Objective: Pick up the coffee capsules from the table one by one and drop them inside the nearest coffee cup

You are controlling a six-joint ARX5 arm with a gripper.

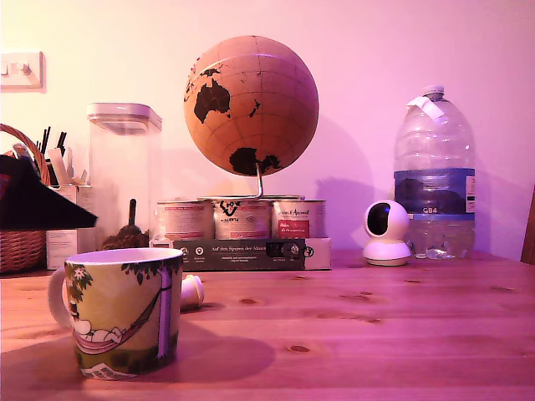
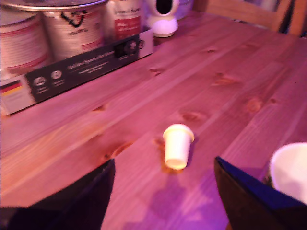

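Capsule [image 2: 178, 146] on its side on the tabletop [image 2: 230, 86], your end effector [image 2: 163, 191] spread wide short of it and holding nothing.

You see one cream-white capsule, thimble-shaped with a wider rim, lying just beside the coffee cup [image 1: 125, 311], between it and the dark box [image 1: 251, 252]. The cup shows a hammock, trees and flowers on yellow-green, with a white handle and inside. The box front reads "Auf den Spuren", the rest too small; the water bottle [image 1: 435, 180] label reads "G84". The tins' [image 1: 242, 219] print is illegible. Only the exterior view gives you the globe [image 1: 251, 104], the clear canister [image 1: 124, 171] and the basket [image 1: 21, 242]; only the wrist view shows the box's German flag and both fingers [image 2: 249, 196]. The white camera [image 1: 387, 232] appears in both.
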